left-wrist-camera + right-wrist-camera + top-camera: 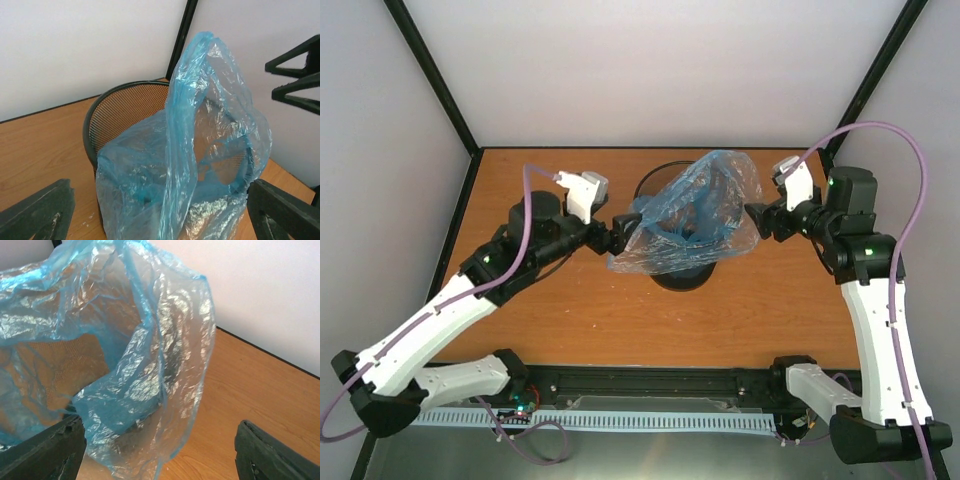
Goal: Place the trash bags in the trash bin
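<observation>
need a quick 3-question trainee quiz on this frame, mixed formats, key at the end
1. Multiple choice: where is the blue bag? A) flat beside the bin; B) bunched over the black mesh bin, sticking up above its rim; C) hanging well clear of the bin.
2. True or false: the left gripper and the right gripper sit on opposite sides of the bag.
3. Short answer: going by the wrist views, is each gripper open or shut?
Key: 1) B. 2) True. 3) Both open, fingers spread wide.
</observation>
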You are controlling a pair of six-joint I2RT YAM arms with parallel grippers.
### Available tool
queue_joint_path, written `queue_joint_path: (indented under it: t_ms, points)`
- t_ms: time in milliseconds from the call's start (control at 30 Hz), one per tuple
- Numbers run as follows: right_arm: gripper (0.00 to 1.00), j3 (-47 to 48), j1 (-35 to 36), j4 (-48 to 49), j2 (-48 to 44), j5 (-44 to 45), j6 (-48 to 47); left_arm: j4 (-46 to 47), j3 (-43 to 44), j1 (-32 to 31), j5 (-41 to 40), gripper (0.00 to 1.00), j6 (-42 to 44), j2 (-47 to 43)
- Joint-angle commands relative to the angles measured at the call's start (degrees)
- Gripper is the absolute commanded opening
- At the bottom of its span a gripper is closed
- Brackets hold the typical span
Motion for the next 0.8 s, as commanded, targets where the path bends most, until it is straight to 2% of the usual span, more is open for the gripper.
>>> queue_joint_path:
  t_ms: [0, 233, 400, 467, 533, 600, 667, 733, 767]
  points:
    - [0.80, 2.6, -2.8, 0.1, 1.5, -5.7, 1.2, -12.3, 8.9, -0.3, -0.1, 0.93, 3.1, 7.2]
    - [0.76, 1.1, -6.5, 2.7, 4.2, -12.1, 2.0, -10.6, 8.3, -0.4, 2.2, 0.89, 3.8, 10.6]
    - [0.65, -0.9, -6.8, 6.0, 6.6, -16.5, 3.6, -9.1, 8.2, -0.4, 1.3, 0.78, 4.1, 11.7]
    - [0.58, -2.1, -6.8, 8.2, 7.2, -18.2, 4.4, -8.8, 8.5, -0.4, 0.5, 0.66, 4.5, 12.3]
    - [0.51, -2.9, -6.8, 9.7, 8.0, -19.1, 5.3, -8.3, 8.7, -0.4, -2.0, 0.48, 4.4, 12.8]
    - [0.42, -3.3, -6.8, 10.5, 8.9, -19.5, 5.7, -7.4, 8.5, -0.4, -4.0, 0.35, 4.6, 13.1]
    - [0.32, -3.8, -6.8, 11.1, 10.0, -19.7, 5.7, -6.8, 8.5, -0.4, -5.1, 0.23, 4.9, 13.7]
    - [0.11, -4.2, -6.8, 11.8, 10.9, -19.4, 5.9, -6.0, 8.7, -0.4, -6.6, 0.11, 5.0, 14.3]
    - [0.04, -4.5, -6.8, 12.5, 11.5, -19.3, 6.1, -5.4, 8.6, -0.4, -7.8, 0.02, 5.0, 14.6]
